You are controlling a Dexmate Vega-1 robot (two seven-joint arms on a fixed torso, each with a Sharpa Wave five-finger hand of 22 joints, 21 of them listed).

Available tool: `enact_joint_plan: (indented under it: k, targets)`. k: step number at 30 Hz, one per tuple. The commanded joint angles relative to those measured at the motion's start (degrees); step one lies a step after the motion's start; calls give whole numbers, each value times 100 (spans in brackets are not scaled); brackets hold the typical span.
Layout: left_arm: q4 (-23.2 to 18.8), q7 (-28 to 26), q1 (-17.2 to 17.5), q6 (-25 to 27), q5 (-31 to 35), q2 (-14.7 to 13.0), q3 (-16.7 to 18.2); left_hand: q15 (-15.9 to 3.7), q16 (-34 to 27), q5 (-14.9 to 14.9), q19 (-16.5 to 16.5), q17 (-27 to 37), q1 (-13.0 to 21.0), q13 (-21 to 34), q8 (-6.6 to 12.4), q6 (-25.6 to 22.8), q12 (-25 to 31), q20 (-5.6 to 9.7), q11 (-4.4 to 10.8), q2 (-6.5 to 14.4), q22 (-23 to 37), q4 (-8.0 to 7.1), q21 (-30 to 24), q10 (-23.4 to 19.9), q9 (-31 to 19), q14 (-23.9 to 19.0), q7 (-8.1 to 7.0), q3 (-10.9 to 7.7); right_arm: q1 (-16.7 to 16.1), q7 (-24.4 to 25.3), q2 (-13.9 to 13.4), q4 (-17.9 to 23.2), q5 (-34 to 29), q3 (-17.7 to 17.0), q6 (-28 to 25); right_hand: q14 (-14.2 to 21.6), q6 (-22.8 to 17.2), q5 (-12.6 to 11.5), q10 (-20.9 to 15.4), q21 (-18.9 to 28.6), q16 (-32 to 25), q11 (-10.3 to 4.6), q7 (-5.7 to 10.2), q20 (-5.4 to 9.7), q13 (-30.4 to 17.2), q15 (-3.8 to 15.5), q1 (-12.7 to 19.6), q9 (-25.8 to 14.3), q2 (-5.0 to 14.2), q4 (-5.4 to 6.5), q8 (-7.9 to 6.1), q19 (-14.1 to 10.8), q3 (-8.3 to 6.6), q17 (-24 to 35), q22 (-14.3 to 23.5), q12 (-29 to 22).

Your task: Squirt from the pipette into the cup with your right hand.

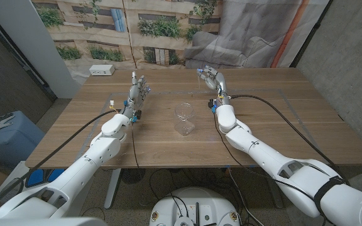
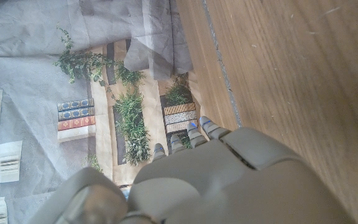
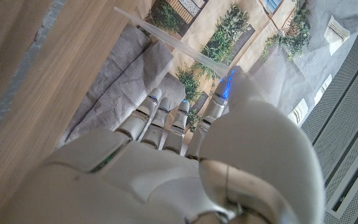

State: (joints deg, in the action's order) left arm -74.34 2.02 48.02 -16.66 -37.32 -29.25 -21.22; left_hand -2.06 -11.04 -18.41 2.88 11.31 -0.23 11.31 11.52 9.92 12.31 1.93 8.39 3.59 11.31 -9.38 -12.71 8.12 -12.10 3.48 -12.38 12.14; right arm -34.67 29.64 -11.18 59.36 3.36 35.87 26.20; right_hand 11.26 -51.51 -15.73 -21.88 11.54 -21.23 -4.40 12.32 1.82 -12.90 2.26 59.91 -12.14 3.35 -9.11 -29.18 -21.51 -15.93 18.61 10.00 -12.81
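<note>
While the right hand (image 1: 211,80) is hovering over the far side of the wooden bench (image 1: 281,119), it is holding a thin clear pipette (image 3: 173,46) between its thumb and fingers (image 3: 166,118). In the right wrist view, the pipette is showing as a pale translucent tube slanting away from the thumb tip. In the head view it is too small and faint to make out clearly.

A clear plastic cup (image 1: 185,118) is standing upright near the middle of the bench, closer to the robot than the right hand and a little toward the robot's left. The hand and cup are well apart, and the hand is keeping still, with no carry toward the cup under way.

To do such a carry well, the right arm is probably needing to draw back toward the cup and bring the pipette's tip above the open rim before any squeezing. Tilting the tip down into the mouth should keep liquid off the bench. Since the cup looks light, a knock from the hand could tip it.

The left hand (image 1: 137,91) is holding nothing, fingers extended and slightly apart, standing above the bench on the robot's left, away from the cup.
</note>
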Motion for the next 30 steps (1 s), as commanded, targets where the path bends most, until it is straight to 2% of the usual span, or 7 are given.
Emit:
enact_joint_plan:
  k: [1, 23, 30]
  targets:
    - [1, 2, 1, 0, 0, -1, 0, -653, -32, -29, 40, 9, 7, 31, 35, 34, 23, 523, 2, 242, 14, -4, -30, 35, -13, 52, -32, 32, -26, -16, -35, 66, 0, 4, -74, -9, 29, -10, 17, 10, 21, -1, 11, -11, -26, 476, -19, -8, -26, -6, 23, 1, 19, 19, 15, 29]
    - [1, 1, 0, 1, 1, 0, 0, -652, -32, -29, 41, 9, 7, 31, 33, 37, 20, 524, 24, 242, 14, -4, -30, 41, -13, 52, -32, 33, -74, -158, -104, 275, 118, -14, -356, -87, 323, -4, 137, -6, 66, 25, 23, -28, -31, 416, -39, -17, -26, 4, 152, 64, 60, 13, 16, 60]
    - [1, 1, 0, 1, 1, 0, 0, -652, -35, -29, 34, 9, 6, 31, 34, 34, 28, 523, 16, 242, 14, -5, -33, 22, -13, 44, -32, 33, -177, -179, -168, 622, 222, -67, -728, -87, 329, -4, 126, -3, 69, 54, -16, -45, -32, 388, -74, -20, -25, 21, 156, 66, 77, 13, 16, 50]
